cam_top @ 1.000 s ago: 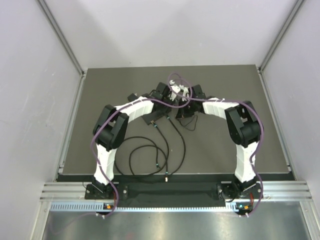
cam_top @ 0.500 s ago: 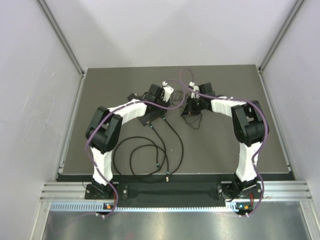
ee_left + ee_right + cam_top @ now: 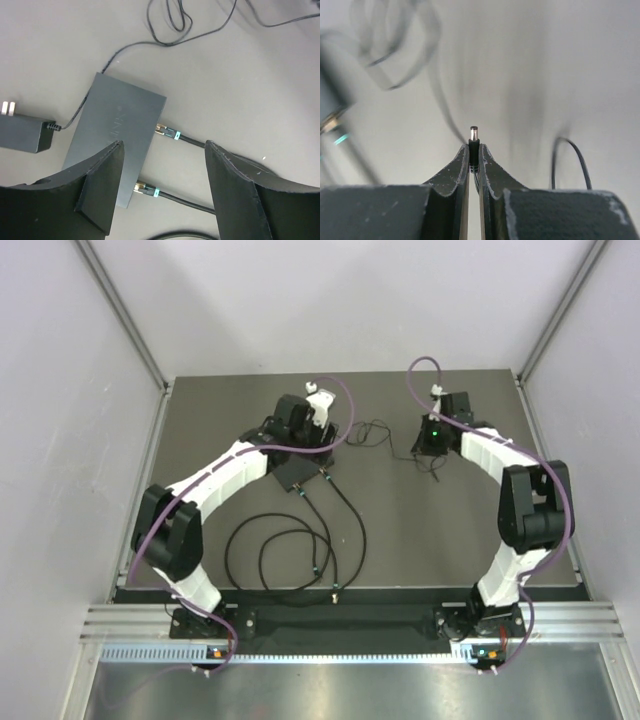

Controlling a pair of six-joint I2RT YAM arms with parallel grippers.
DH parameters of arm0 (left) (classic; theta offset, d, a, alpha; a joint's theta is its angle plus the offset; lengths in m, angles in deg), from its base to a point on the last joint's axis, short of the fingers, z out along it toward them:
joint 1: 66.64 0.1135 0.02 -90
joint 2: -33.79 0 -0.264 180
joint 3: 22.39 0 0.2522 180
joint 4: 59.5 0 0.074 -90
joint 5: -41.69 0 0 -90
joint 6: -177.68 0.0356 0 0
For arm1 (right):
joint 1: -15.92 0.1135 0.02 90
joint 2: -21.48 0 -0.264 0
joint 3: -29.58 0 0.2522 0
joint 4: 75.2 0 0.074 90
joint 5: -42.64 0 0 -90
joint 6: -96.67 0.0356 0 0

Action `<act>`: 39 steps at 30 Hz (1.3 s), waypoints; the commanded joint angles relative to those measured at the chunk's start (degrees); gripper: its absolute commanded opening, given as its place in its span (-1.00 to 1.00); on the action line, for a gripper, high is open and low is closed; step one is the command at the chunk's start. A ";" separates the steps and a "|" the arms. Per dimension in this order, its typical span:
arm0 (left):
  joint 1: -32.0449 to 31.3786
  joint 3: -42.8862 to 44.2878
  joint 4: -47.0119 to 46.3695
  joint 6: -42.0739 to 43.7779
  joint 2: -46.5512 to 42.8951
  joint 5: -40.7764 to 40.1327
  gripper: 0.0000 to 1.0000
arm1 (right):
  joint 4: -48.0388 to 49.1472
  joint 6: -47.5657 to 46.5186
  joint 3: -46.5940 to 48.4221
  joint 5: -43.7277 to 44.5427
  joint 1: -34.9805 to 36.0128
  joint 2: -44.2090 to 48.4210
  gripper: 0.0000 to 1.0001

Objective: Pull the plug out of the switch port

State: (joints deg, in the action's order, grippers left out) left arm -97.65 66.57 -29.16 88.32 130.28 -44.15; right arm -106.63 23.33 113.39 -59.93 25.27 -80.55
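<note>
The switch point(image 3: 117, 135) is a flat matte-black box lying on the mat, also seen in the top view point(image 3: 296, 477). Two black network cables point(image 3: 167, 133) are plugged into its right-hand edge. My left gripper point(image 3: 165, 146) hovers above that edge, open and holding nothing. The small barrel plug point(image 3: 474, 135), metal tip showing, is pinched between the fingers of my right gripper point(image 3: 474, 148). Its thin black lead trails behind. In the top view the right gripper point(image 3: 430, 443) is well to the right of the switch, so the plug is clear of the box.
A black power brick point(image 3: 22, 132) lies left of the switch, and its thin lead point(image 3: 165, 20) loops across the mat behind. Coils of thicker black cable point(image 3: 290, 550) lie in front of the switch. Side walls enclose the mat point(image 3: 480, 530).
The two arms have swung apart. The left one went left and opened its jaws over the switch. The right one carried the plug off to the right, trailing its lead.
</note>
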 commanded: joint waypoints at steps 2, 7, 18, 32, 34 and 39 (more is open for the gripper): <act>0.15 0.65 1.52 -4.86 -1.48 -2.58 0.42 | -3.95 -1.72 0.53 15.53 -5.73 1.14 -0.92; 0.51 -0.66 2.41 -6.27 -2.97 -5.66 0.42 | -6.23 -4.44 3.87 25.57 -8.90 -0.09 -0.89; 2.62 -4.71 0.12 -8.29 -5.52 -4.43 0.41 | -5.27 -5.86 5.37 17.42 -9.79 -4.13 -0.55; 3.58 -5.85 0.82 -6.19 -6.22 1.27 0.41 | -10.80 -8.06 10.90 25.42 -0.03 1.92 0.71; 4.37 -5.77 0.91 -5.40 -6.31 2.34 0.41 | -12.20 -8.23 12.22 24.97 0.93 4.65 0.86; 9.10 -4.02 2.14 -5.13 -5.17 5.49 0.41 | -16.96 -11.55 19.08 22.26 2.87 5.71 0.80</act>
State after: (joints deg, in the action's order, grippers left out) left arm -91.70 61.30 -27.17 82.07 126.91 -42.09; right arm -120.75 14.55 127.42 -37.20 27.19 -78.43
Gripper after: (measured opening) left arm 0.707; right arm 0.920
